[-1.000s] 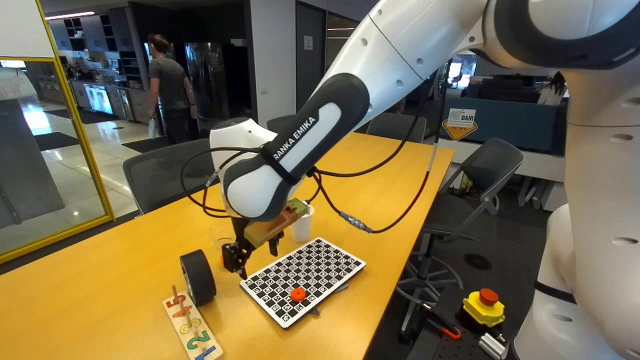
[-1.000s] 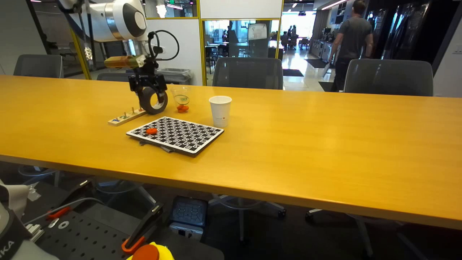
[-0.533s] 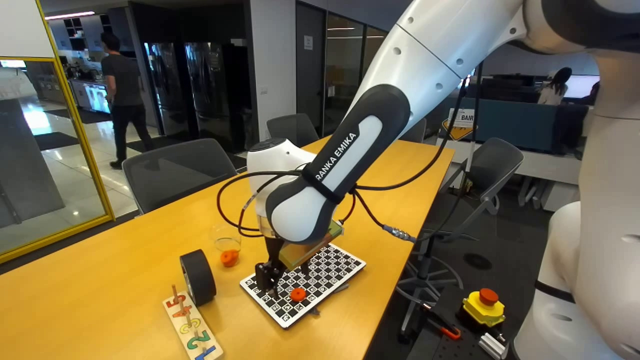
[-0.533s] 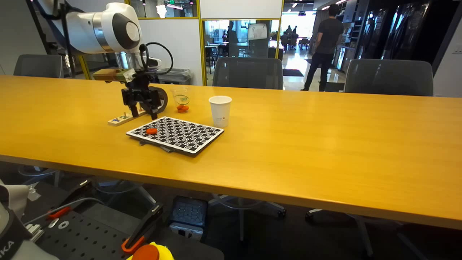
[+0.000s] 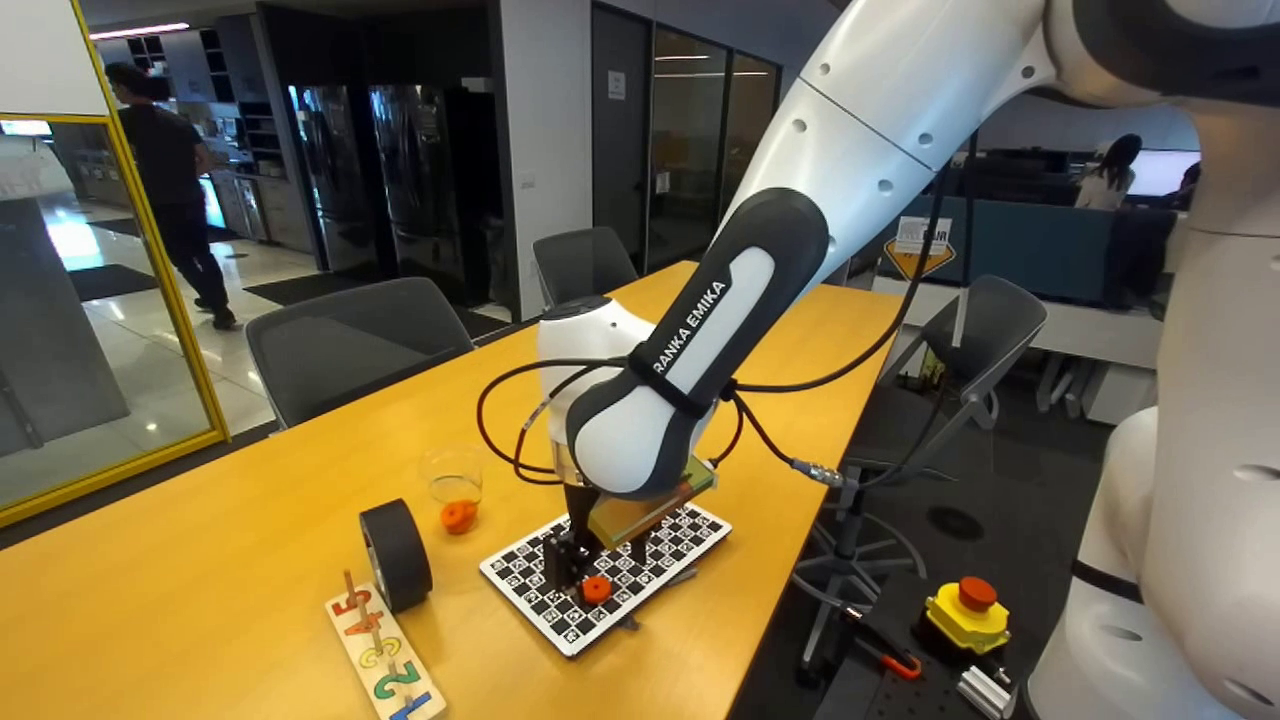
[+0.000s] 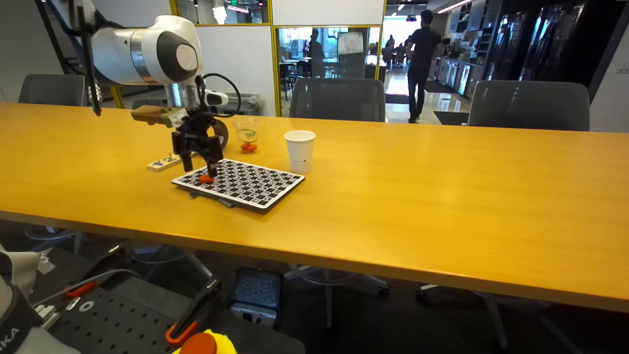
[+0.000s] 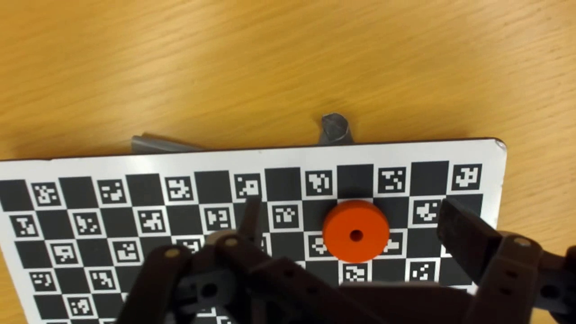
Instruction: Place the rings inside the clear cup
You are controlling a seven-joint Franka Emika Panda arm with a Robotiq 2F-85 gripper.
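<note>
One orange-red ring [image 7: 342, 243] lies flat on the checkered board [image 7: 288, 157], its small centre hole facing up. My gripper [image 7: 350, 209] is over it with the jaws wide apart, one finger on each side and a gap to the ring on both sides. In both exterior views the gripper [image 6: 200, 169] hangs low over the board, close to that ring [image 6: 206, 179]. Beyond the board stands the clear cup [image 6: 245, 129], upright on the table. Other orange-red rings [image 6: 248, 148] rest in its bottom; their exact number is hard to make out.
An opaque white cup [image 6: 300, 152] stands by a far corner of the board. A black tape roll [image 5: 397, 555] stands on edge between the clear cup and a wooden number board [image 5: 385, 650] with upright pegs. Grey pieces [image 7: 335, 128] poke out from under the checkered board's edge.
My gripper has come away from near the clear cup and tape roll and lowered over the ring on the board, staying open. The cup's rings are uncovered in an exterior view.
</note>
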